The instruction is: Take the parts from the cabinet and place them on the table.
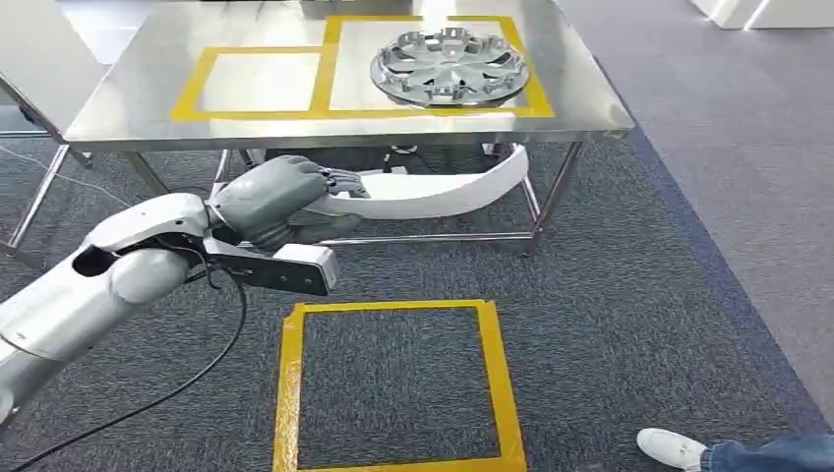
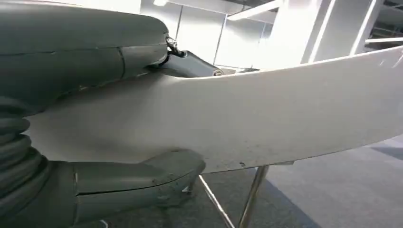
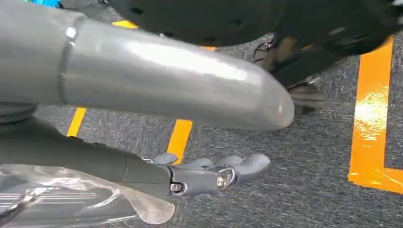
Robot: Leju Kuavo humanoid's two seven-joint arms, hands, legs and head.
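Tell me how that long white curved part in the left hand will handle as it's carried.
The white curved part holds its arc, so probably rigid. The left hand grips one end, so the free end may sag or swing. Its smooth, glossy surface could slip.

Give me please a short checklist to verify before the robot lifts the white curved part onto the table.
1. Hold on the part: ok. The left hand grips the white curved part at one end, fingers over its top edge.
2. Part height: not ok. It hangs below the table edge.
3. Left taped square: ok, bare.
4. Right square: not ok, the wheel cover lies there.
5. Right hand: open, not gripping the clear plastic beside it.
6. Person's shoe nearby: ok, apart from the arm.
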